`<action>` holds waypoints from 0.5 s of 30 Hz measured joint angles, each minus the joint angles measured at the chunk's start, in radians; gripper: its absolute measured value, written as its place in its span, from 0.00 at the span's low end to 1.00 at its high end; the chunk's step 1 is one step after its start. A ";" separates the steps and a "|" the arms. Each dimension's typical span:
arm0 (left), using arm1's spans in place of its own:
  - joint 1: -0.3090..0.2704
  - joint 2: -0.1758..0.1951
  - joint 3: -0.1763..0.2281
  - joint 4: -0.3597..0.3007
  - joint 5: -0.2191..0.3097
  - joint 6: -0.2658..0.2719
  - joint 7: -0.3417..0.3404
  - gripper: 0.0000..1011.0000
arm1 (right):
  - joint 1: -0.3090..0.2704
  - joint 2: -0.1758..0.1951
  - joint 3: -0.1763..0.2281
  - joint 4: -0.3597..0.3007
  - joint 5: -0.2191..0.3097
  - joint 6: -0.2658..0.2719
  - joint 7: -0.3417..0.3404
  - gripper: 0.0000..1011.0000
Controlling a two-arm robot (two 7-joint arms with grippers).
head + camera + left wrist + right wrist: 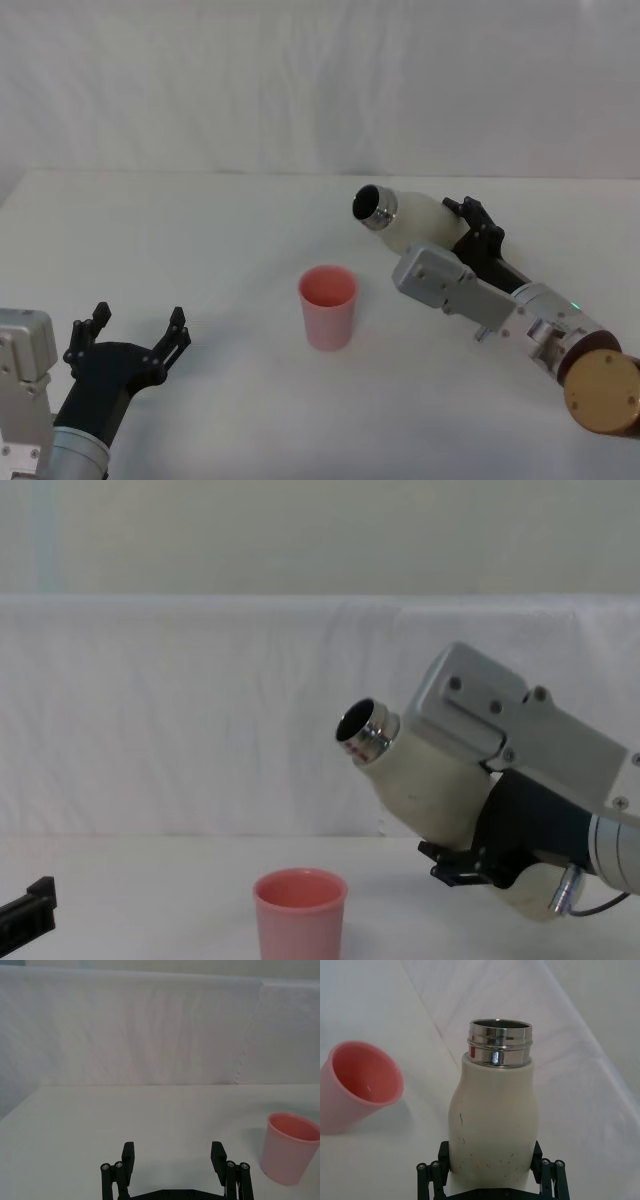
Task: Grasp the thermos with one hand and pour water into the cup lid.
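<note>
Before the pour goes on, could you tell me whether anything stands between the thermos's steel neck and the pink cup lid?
Nothing visible does. The right tool holds the tall cream-white thermos tilted above the table, its neck aimed toward the small pink plastic cup lid, which stands upright with only bare white table between.

Bright, even, diffuse light; faint soft shadows on table (pixel 200 220); glare on steel neck (pixel 497 1047).

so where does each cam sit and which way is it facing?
Head: high, looking down at table; both grippers show, left gripper open, right gripper holding tilted thermos.
Chest: low, facing forward, side-on.
Left wrist: along its open fingers.
Right wrist: along the thermos.
All four share the pink cup lid.
</note>
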 joint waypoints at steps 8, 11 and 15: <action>0.000 0.000 0.000 0.000 0.000 0.000 0.000 0.99 | 0.017 0.008 -0.027 0.022 -0.060 0.002 0.002 0.95; 0.000 0.000 0.000 0.000 0.000 0.000 0.000 0.99 | 0.020 0.012 -0.036 0.026 -0.079 0.003 0.004 0.95; 0.000 0.000 0.000 0.000 0.000 0.000 0.000 0.99 | 0.023 0.016 -0.043 0.027 -0.099 0.005 0.008 0.95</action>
